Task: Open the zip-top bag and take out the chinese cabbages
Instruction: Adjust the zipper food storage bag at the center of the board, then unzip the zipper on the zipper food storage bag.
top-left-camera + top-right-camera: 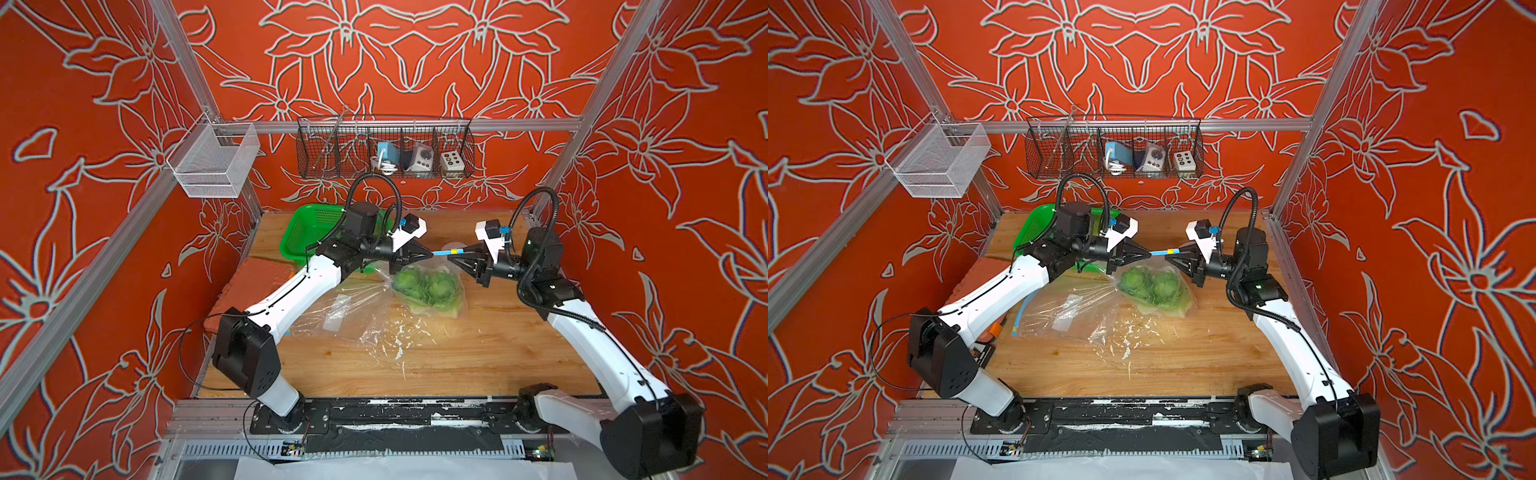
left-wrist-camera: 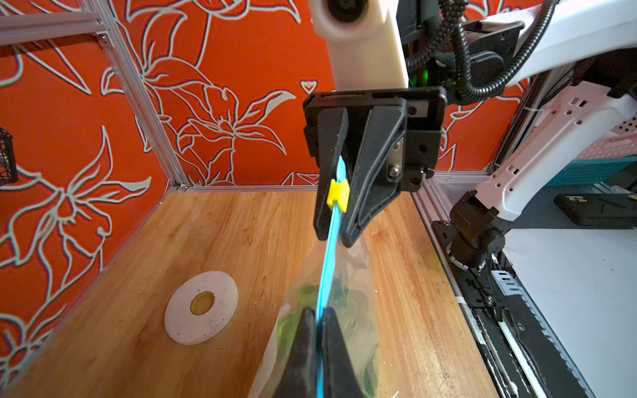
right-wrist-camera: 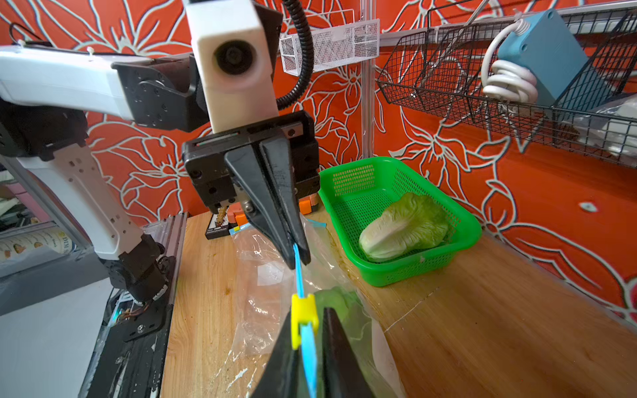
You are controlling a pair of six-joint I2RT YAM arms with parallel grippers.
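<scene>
Two grippers, the left gripper (image 1: 429,252) and right gripper (image 1: 451,257), clamp shut on the blue zip strip (image 1: 441,252) of the zip-top bag (image 1: 455,276), taut between their fingertips. The chinese cabbages (image 1: 419,284) sit inside the bag, below them. Opening appears underway; next, the yellow slider (image 2: 337,195) at the right fingers likely needs drawing toward the left fingers.

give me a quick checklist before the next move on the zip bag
1. left gripper shut on blue zip strip: ok
2. yellow slider inside shut right gripper: ok
3. strip stretched straight between the grippers: ok
4. zip open: cannot tell
5. chinese cabbages out of zip-top bag: not ok, some inside, one in green basket
6. basket has room: ok
</scene>
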